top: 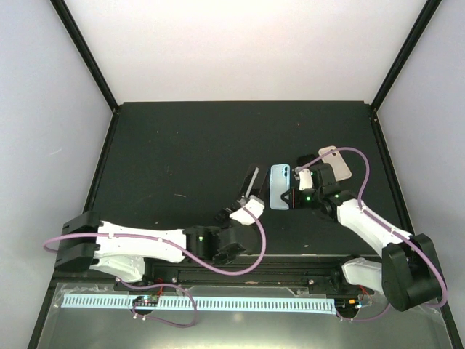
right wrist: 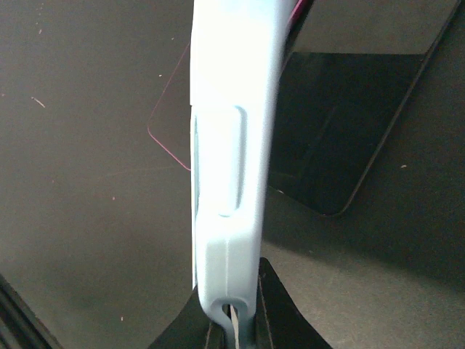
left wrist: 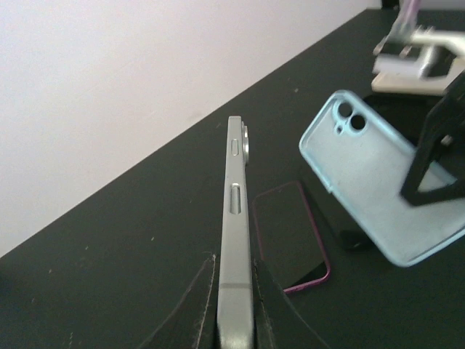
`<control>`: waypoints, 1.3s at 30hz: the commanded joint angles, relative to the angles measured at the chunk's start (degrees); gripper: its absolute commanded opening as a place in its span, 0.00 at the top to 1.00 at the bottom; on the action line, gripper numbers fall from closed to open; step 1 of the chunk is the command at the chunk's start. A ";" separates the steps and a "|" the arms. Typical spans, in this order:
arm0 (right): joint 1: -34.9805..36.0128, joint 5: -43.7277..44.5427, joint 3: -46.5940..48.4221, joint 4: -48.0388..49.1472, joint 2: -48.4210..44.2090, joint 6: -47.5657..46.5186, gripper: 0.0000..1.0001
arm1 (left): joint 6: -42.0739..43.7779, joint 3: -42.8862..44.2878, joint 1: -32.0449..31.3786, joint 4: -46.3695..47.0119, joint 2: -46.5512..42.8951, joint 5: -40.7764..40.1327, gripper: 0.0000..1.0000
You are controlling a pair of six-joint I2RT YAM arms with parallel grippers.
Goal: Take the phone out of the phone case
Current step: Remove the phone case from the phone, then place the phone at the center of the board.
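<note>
My right gripper (top: 293, 196) is shut on the bottom end of the pale blue phone case (top: 280, 187) and holds it above the table. The case's inside faces the left wrist view (left wrist: 370, 182) and is empty, with the camera cut-out at its top. The phone (left wrist: 288, 234), black-screened with a pinkish-purple edge, lies flat on the table under and between the grippers. Its edge also shows in the right wrist view (right wrist: 168, 127). My left gripper (top: 249, 195) is shut on a silver-grey-edged phone (left wrist: 236, 218), held on edge, left of the case.
An all-black phone (right wrist: 341, 131) lies flat on the table beside the purple-edged one. A pinkish flat slab (top: 336, 163) lies beyond my right wrist. The black table (top: 182, 145) is walled at the back and both sides.
</note>
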 commanded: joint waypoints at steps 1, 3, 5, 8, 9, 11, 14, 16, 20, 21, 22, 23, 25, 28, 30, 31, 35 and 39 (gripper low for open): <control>-0.41 3.33 1.59 1.15 -0.46 -1.27 0.99 | -2.66 -4.63 1.97 -1.16 -2.23 -0.36 0.98; -0.53 3.60 1.61 1.21 -1.03 -1.33 0.99 | 1.07 -5.95 3.21 -0.82 -1.13 -0.77 0.98; -0.70 3.77 1.53 1.45 -1.81 -1.33 0.99 | 7.22 -7.27 3.91 1.50 0.93 -1.43 0.99; -1.68 3.77 1.53 1.49 -2.87 -1.33 0.99 | 14.72 -8.51 4.52 3.77 4.64 -5.64 0.98; -2.14 3.66 1.53 1.50 -3.15 -1.27 0.99 | 15.42 -8.47 4.84 3.51 5.97 -6.47 0.98; -3.21 3.06 1.53 1.55 -3.59 -1.16 0.99 | 15.83 -8.39 5.80 2.98 7.93 -5.73 0.98; -4.43 2.18 1.46 1.55 -4.02 -1.07 0.99 | 16.17 -8.07 7.63 3.03 11.18 -3.42 0.99; -4.86 1.84 1.52 1.51 -4.13 -0.99 0.99 | 17.02 -7.63 8.84 3.37 13.68 -3.06 0.98; -5.30 1.38 1.53 1.41 -4.41 -0.98 0.99 | 21.71 -8.05 11.02 7.09 18.17 -2.51 0.97; -5.41 1.16 1.53 1.45 -4.42 -0.98 0.99 | 22.55 -8.14 11.38 7.88 18.98 -2.46 0.97; -5.58 0.90 1.59 1.46 -4.42 -0.91 0.99 | 22.97 -8.04 11.89 8.29 19.67 -1.97 0.97; -5.68 0.64 1.69 1.37 -4.33 -0.84 0.99 | 23.35 -8.00 12.39 8.81 20.26 -1.40 0.97; -5.90 0.27 1.78 1.37 -4.16 -0.81 0.99 | 23.99 -7.95 13.54 10.06 21.33 0.19 0.96; -6.12 0.20 1.96 1.28 -4.04 -0.72 0.99 | 25.19 -7.19 15.71 11.78 23.22 2.01 0.95; -6.25 0.20 1.97 1.25 -4.04 -0.72 0.99 | 27.11 -6.29 17.40 13.32 24.89 2.23 0.93; -6.30 0.13 1.93 1.29 -4.03 -0.72 0.99 | 28.05 -5.67 18.25 13.75 25.59 2.86 0.91; -6.51 -0.21 1.97 1.28 -3.92 -0.63 0.99 | 30.61 -3.05 20.93 14.02 27.91 5.69 0.81; -6.80 -0.10 2.16 1.16 -4.00 -0.63 0.99 | 32.46 -1.80 22.73 15.02 28.39 8.00 0.74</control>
